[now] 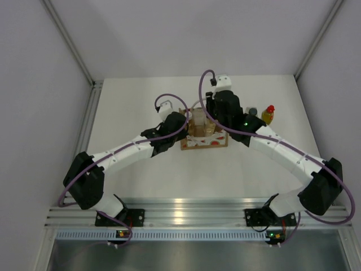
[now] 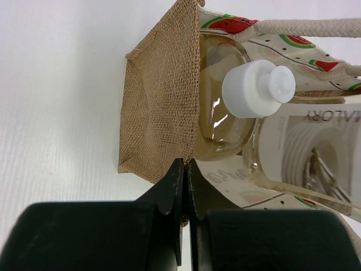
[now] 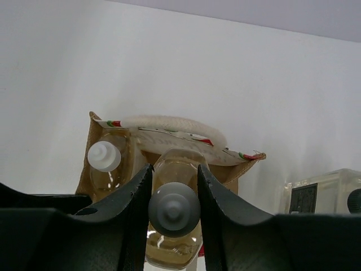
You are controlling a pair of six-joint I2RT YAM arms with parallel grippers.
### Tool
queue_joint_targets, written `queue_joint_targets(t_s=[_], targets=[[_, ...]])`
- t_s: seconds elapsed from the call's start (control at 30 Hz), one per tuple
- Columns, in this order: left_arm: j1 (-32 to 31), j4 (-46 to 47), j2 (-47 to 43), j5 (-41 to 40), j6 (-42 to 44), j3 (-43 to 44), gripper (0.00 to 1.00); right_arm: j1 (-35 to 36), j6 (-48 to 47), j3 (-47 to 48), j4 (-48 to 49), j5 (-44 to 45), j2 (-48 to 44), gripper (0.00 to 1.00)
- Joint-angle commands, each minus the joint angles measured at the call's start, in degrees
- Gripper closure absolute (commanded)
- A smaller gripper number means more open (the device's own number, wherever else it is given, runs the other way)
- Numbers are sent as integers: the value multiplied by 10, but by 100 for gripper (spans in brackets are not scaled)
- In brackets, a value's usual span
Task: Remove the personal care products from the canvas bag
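Two arms reach over the white table (image 1: 141, 186) and meet at the canvas bag (image 1: 204, 141), which stands mid-table with its watermelon-print front facing the bases. The job looks about half done. The clear bottle (image 1: 253, 112) with its dark cap and the yellow bottle (image 1: 268, 114) with its red cap already stand just right of the bag.

The left gripper (image 2: 186, 164) is clenched on the bag's burlap corner seam, probably to pin the light bag down while a bottle is lifted out. The right gripper (image 3: 175, 166) points nearly level above the bag. Its fingers press both sides of an amber bottle (image 3: 174, 209) with no gap showing, so I judge it grasped, on its way out of the bag.

A second amber bottle (image 2: 256, 88) with a white cap stands in the bag against the pinned wall, under the rope handle (image 2: 304, 26).

A white label (image 2: 316, 147) shows upside-down lettering ending "ALORY", cut off. The clear bottle's dark label is too small to read.
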Motion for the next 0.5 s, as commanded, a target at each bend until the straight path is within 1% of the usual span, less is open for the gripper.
queue_joint_targets(t_s=[0.0,0.27,0.47], targets=[[-6,-13,4,22,-4,10,100,12,-15,77,26,5,-66,100],[-6,-13,6,24,-10,9,100,6,-31,127,-2,8,-79,100],[-7,-13,4,23,-9,6,100,4,-42,145,-17,21,-110,100]])
